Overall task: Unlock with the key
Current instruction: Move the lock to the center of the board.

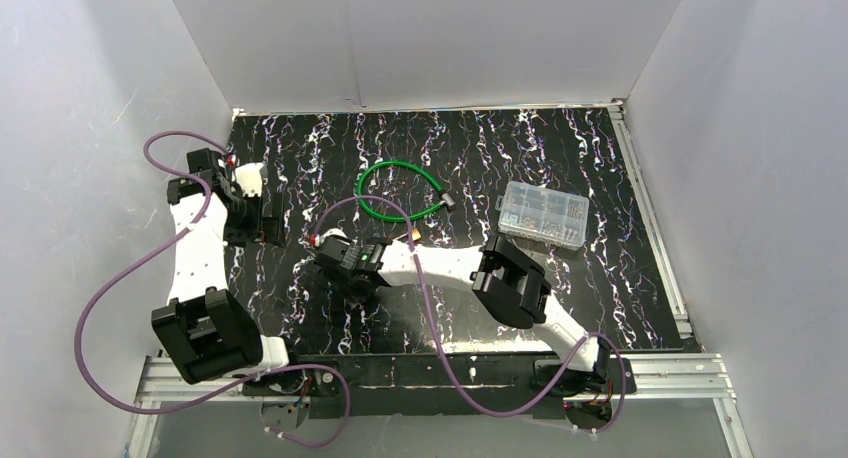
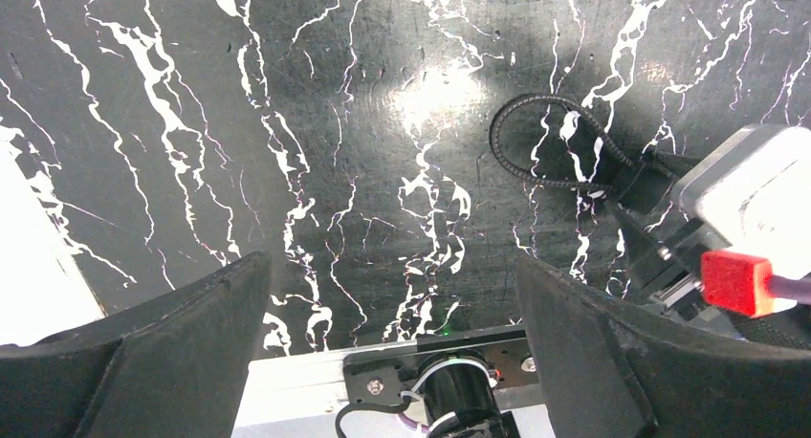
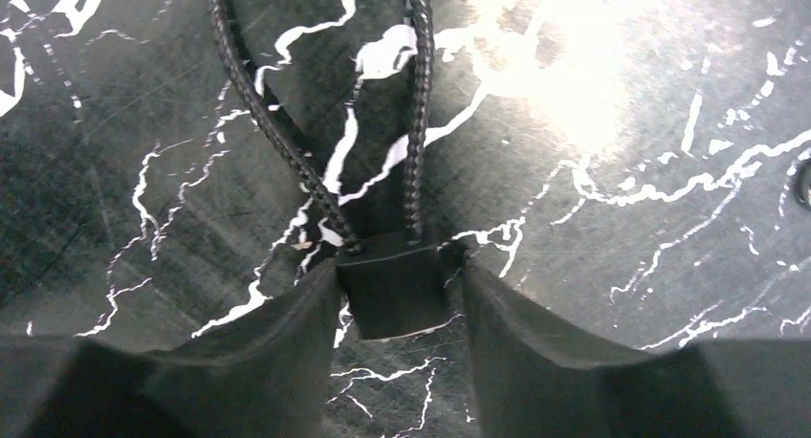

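Right wrist view shows the right claw (image 3: 399, 280) open around a small black lock (image 3: 392, 302), with a gap between the lock and the right-hand finger. From the top of the lock a black braided loop (image 3: 417, 122) runs away from the camera, its two strands lying on the black, white-veined bench (image 3: 622, 266) and leaving the frame at the top edge.

In the top view the right arm reaches leftward across the bench (image 1: 600, 158), and its claw (image 1: 352, 270) sits left of centre, in the near half. The lock is hidden under it there. Just beyond that claw lies a green cable (image 1: 395, 163) coiled in a ring with a small dark barrel at one end. A clear box (image 1: 543, 215) of small parts lies to the right of the ring, apart from it.

The left claw (image 1: 262, 223) hangs near the left edge of the bench, well apart from the right claw. Through the left wrist camera its fingers (image 2: 191, 333) are spread wide, with only bare bench between them (image 2: 392, 266). The same view catches the loop (image 2: 495, 137) to the right, leading to the right wrist with its red plug (image 2: 734, 281), and a metal rail (image 2: 306, 385) at the bottom edge.
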You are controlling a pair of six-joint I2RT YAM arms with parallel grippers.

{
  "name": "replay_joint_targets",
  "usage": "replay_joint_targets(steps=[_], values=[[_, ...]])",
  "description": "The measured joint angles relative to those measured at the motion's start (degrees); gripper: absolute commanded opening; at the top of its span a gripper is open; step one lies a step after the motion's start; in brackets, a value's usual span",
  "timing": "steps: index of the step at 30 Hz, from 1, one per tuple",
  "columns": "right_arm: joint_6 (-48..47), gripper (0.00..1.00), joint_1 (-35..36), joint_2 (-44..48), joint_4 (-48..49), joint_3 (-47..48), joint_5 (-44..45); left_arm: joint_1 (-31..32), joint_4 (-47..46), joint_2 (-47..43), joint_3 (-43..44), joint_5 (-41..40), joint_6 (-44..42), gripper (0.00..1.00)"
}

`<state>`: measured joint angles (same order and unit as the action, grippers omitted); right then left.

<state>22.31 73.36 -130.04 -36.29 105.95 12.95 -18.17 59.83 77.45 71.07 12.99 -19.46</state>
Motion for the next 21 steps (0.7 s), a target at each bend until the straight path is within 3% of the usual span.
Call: replay_joint_targets(steps=[5,12,14,18,21], values=[[1.7,0.33,0.0,3.91,3.43,-6.82,1.99,0.0,0.5,-0.39,0.17,0.46,0.0,1.0],[4.85,0.32,-0.11,13.27,7.98,-21.84,3.74,0.0,0.63,-0.48,0.17,1.38,-0.02,1.0],[6.19,0.38,-0.13,16.02,8.87,-25.9,3.89,0.0,0.63,-0.61,0.17,1.6,-0.02,1.0],[8.2,0.61,-0.13,19.54,10.25,-31.08,4.28,0.02,0.66,-0.98,0.17,2.84,0.07,1.0],[9.09,0.68,-0.13,20.9,10.51,-32.72,4.48,0.0,0.72,-1.07,0.17,4.07,0.13,1.0]])
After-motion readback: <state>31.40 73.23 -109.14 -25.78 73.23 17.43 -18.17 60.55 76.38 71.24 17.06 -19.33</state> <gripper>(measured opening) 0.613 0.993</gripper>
